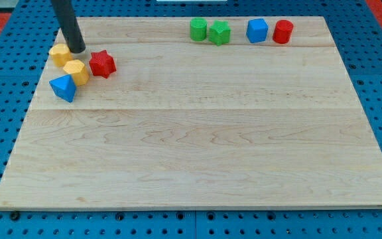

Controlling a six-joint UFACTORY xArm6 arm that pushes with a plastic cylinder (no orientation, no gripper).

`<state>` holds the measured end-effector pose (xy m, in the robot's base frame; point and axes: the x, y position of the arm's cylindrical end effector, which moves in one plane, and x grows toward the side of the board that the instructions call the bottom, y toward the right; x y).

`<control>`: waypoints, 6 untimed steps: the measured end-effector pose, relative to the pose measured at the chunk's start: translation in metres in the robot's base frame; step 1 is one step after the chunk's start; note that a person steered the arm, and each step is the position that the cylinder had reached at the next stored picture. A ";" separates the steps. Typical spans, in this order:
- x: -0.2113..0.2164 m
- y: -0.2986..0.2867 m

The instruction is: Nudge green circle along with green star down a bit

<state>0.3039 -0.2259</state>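
The green circle (198,29) and the green star (219,32) sit side by side, touching, near the view's top edge of the wooden board (197,146). My tip (77,50) is far to the view's left of them, at the top left. It stands beside a yellow block (60,54) and just above a second yellow block (75,71).
A red star (102,64) lies right of my tip, and a blue triangle-like block (63,87) below the yellow blocks. A blue block (257,30) and a red cylinder (282,31) sit right of the green star. Blue pegboard surrounds the board.
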 end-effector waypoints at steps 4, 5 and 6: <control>-0.111 0.165; -0.111 0.270; -0.111 0.297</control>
